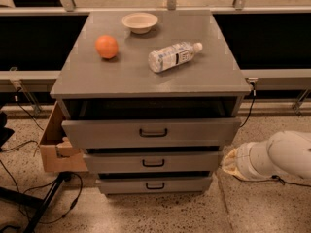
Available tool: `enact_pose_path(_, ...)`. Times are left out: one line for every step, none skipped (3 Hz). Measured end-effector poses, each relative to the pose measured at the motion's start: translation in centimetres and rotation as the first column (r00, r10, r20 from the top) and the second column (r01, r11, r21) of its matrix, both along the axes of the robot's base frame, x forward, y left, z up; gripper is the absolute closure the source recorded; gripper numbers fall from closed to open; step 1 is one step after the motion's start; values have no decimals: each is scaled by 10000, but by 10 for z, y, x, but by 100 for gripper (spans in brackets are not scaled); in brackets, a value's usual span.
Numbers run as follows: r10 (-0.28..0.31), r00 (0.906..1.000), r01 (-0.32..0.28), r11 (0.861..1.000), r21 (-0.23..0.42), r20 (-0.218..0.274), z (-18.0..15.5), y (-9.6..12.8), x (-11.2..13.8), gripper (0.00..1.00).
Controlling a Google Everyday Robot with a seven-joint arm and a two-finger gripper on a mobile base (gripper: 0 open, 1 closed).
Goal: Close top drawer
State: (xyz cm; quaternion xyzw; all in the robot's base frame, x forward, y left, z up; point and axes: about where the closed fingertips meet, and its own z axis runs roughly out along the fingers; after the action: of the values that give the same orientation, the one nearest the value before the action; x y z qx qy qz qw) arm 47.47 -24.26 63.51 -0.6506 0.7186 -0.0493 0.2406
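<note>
Note top drawer (pixel 107 133) partly pulled out under the counter (pixel 146 79), front jutting past middle drawer (pixel 112 162) and bottom drawer (pixel 121 184). Locate hand (pixel 232 162) low at right, just beside the middle drawer's end, apart from the top drawer. Hand is closed. Log orange (pixel 106 46), bowl (pixel 140 22), bottle (pixel 172 56) on counter.

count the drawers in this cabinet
3: the top drawer, pulled out; the middle drawer under it; the bottom drawer lowest. The gripper sits low, right of the middle drawer.
</note>
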Motion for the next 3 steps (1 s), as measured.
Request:
enact_pose_path(144, 9996, -144, 9999, 1, 250, 8, -1, -8, 100)
enact_pose_path(384, 9978, -400, 9988, 283, 546, 8, 2, 8, 100)
enact_pose_path(552, 9953, -604, 9961, 648, 797, 3, 7, 35, 100)
